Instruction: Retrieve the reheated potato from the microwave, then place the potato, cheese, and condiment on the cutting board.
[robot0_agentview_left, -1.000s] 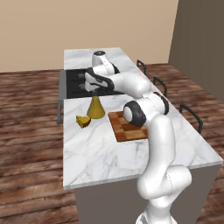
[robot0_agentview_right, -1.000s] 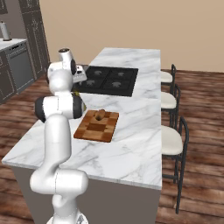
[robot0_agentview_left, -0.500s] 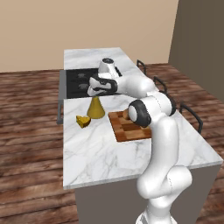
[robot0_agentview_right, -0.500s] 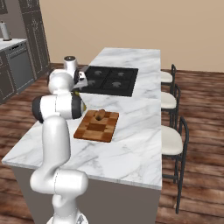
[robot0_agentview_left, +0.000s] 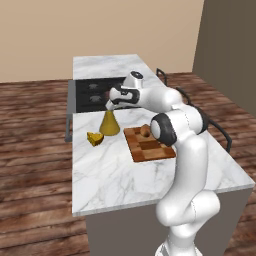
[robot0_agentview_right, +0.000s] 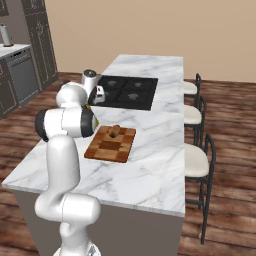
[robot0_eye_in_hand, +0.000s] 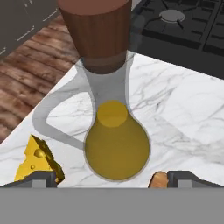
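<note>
Resting on the cutting board (robot0_agentview_left: 150, 145), the potato (robot0_agentview_left: 145, 131) is done; the spread, empty tool (robot0_agentview_left: 109, 103) hovers over the condiment (robot0_agentview_left: 109, 123), cheese (robot0_agentview_left: 95, 138) waiting.

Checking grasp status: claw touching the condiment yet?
Apart. Hand view: the claw fingertips sit wide on both sides of the condiment, marble showing between.

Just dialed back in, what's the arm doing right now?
The potato already sits on the cutting board. The open gripper hovers right above the condiment bottle's neck, with nothing gripped yet. The cheese lies on the counter beside the bottle, off the board.
</note>
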